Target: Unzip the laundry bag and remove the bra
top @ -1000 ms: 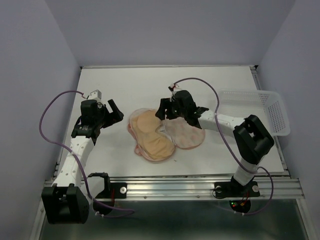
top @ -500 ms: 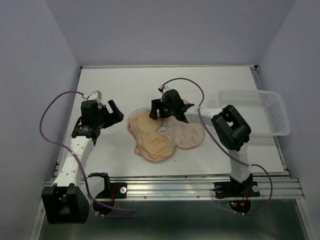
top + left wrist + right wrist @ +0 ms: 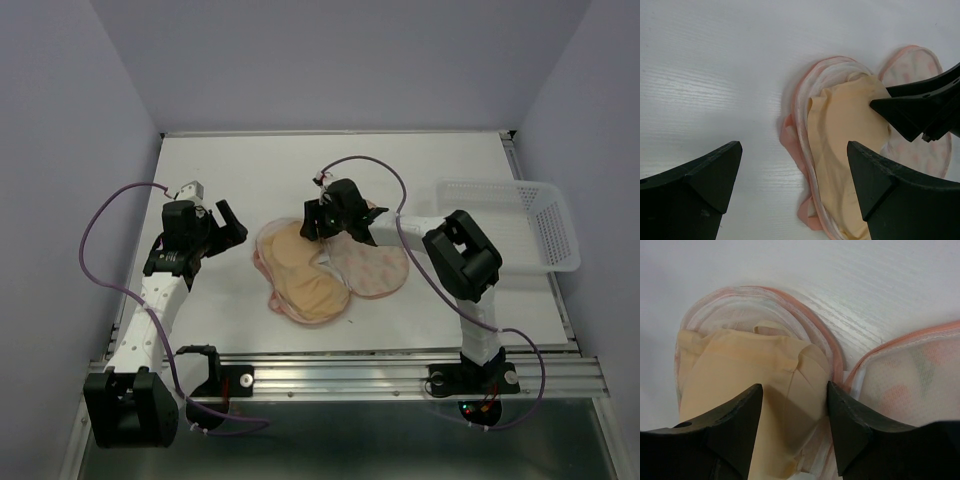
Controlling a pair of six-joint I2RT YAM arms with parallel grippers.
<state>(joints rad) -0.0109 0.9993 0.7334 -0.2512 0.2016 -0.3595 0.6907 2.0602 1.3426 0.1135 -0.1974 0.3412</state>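
Between the spread fingers of the right pincer (image 3: pixel 794 387) lies a raised fold of the bra (image 3: pixel 740 370), resting in the unzipped laundry bag (image 3: pixel 890 390) on the tabletop (image 3: pixel 880 275). A sound grasp probably closes on tan fabric alone, clear of the pink zip edge (image 3: pixel 817 322) just beyond the fingertips. The left pincer (image 3: pixel 794 150) hovers wide open with the bag ahead of it, idle well above the table.
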